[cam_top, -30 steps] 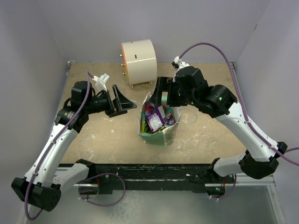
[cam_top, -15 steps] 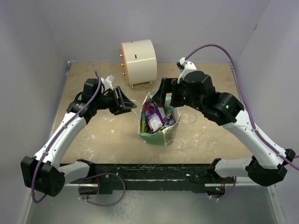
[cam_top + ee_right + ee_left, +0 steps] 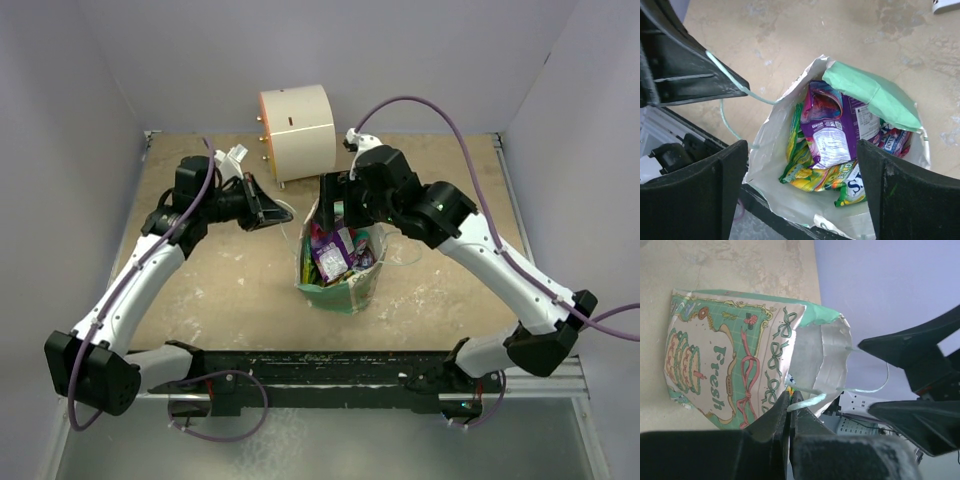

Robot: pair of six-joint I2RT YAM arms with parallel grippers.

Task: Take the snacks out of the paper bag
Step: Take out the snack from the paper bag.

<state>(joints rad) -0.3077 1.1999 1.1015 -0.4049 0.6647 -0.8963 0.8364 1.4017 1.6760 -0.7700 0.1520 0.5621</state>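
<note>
Just left of the paper bag, the left claw is clamped fully shut on the bag's thin loop handle, which hangs slack off the left rim. The bag is stood upright on the tabletop, mouth up, with the snacks still stuffed inside, none taken out yet. Right above the bag's mouth, the right claw is held wide open, nothing gripped. The packets are probably light, crinkly and slick, so a pinch on the top seam of the purple packet is reckoned safest. The thin paper could get torn if tugged hard.
</note>
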